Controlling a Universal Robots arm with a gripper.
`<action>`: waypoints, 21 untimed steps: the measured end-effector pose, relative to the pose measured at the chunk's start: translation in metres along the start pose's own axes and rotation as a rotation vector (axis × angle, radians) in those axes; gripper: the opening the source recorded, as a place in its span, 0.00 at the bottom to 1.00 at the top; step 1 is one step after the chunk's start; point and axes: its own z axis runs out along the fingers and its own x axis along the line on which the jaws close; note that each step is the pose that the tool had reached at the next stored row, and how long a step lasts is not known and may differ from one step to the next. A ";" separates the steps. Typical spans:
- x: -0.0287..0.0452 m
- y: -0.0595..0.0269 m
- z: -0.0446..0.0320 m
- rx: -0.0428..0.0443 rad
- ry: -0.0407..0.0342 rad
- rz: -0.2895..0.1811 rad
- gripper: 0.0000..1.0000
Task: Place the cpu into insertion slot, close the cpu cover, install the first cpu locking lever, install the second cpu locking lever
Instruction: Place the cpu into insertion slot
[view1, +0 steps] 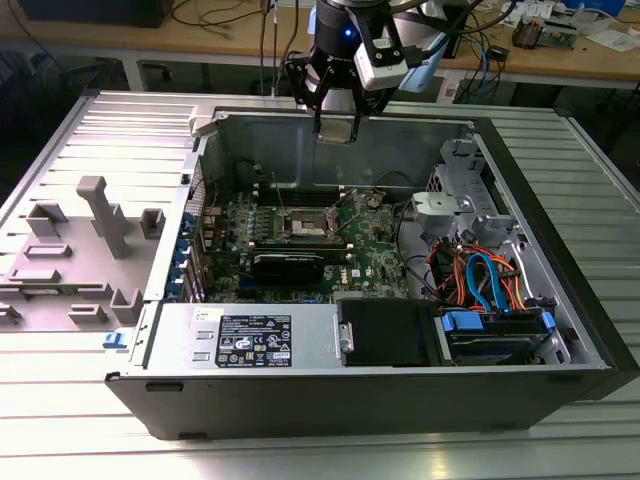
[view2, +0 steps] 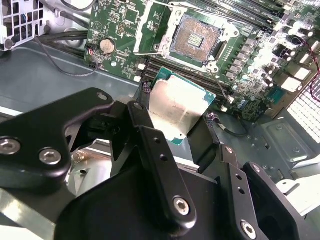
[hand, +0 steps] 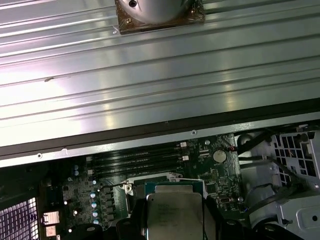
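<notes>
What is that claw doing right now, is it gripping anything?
Claw: shut on the cpu, gripping it by two opposite edges. The socket is empty.

- A ribbed silver metal table (view1: 300, 462) carries the whole setup; its long grooves also show in the first wrist view (hand: 160, 75).
- An open computer case (view1: 350, 400) lies on its side at the middle of the table, its open face up.
- Just beside the case, on the exterior view's left, sits a flat grey fixture plate (view1: 60, 285) with several raised blocks and one tall upright post (view1: 95, 205).
- In the first wrist view, a round silver body on a bolted plate (hand: 159, 14) stands on the ribbed surface, well apart from the case's edge.
</notes>
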 end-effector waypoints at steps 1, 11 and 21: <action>0.0000 -0.0001 0.0000 0.0003 -0.0001 0.000 0.55; 0.0000 -0.0001 0.0001 0.0018 -0.0003 0.000 0.55; -0.0004 -0.0023 0.0022 0.0058 -0.0049 0.049 0.55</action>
